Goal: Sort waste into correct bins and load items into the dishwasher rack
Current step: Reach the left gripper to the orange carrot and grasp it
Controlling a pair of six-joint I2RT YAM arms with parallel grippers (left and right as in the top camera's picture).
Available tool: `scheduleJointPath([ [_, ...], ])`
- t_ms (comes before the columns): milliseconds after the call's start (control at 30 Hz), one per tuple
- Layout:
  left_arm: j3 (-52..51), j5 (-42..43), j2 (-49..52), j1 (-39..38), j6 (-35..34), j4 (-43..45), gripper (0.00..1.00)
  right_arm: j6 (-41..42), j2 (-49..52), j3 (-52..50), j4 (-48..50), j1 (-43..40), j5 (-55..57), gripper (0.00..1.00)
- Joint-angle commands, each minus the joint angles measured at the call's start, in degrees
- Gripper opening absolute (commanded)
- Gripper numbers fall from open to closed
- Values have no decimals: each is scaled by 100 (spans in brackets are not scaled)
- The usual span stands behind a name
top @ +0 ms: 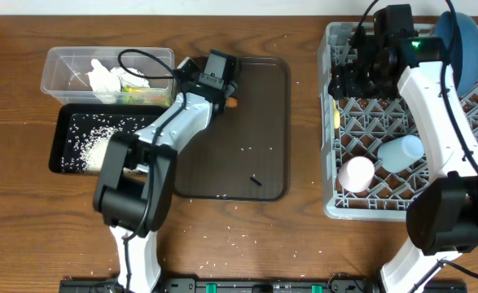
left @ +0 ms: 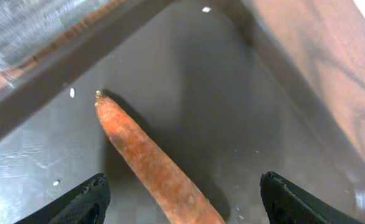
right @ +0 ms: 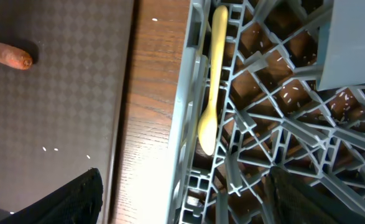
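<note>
The orange carrot piece [left: 151, 162] lies on the brown serving tray [left: 244, 93]; my left gripper [left: 182, 202] is open with a finger on each side of it, not touching. From overhead the carrot [top: 233, 102] shows just beside the left gripper [top: 221, 85]. The clear tub [top: 59, 69] holds white tissue [top: 107, 77] and a yellow-green wrapper [top: 138, 98]. The black tray [top: 62, 150] holds rice [top: 96, 146]. My right gripper [right: 183, 183] is open and empty over the grey rack's [right: 263, 130] left rim, near the yellow spoon [right: 212, 81]. The rack [top: 336, 207] holds the blue plate [top: 460, 41], pink cup [top: 357, 172] and light blue cup [top: 401, 152]. The bowl is hidden.
The brown serving tray [top: 255, 155] lies in the middle with a small dark bit [top: 256, 181] and a few rice grains on it. Loose rice grains [top: 230, 236] dot the wooden table in front of it. A strip of bare table separates tray and rack.
</note>
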Motion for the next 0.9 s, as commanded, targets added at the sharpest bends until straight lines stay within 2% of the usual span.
scheduleJointPath([
  [0, -4, -109, 315, 13, -85, 68, 78, 39, -98, 46, -7, 90, -28, 82],
  [267, -7, 170, 695, 7, 293, 66, 70, 20, -98, 46, -26, 94, -26, 82],
  [433, -4, 557, 651, 42, 901, 46, 33, -4, -98, 46, -76, 90, -24, 82],
  [500, -4, 715, 599, 42, 1213, 17, 24, -4, -98, 46, -74, 92, -24, 82],
  [700, -4, 776, 332, 63, 2024, -765, 19, -31, -98, 46, -92, 109, -2, 82],
  [733, -4, 776, 269, 63, 2186, -960, 14, -44, -98, 46, -92, 109, -4, 82],
  [867, -4, 776, -61, 98, 2479, -1626, 8, -46, -98, 46, -87, 109, -4, 82],
])
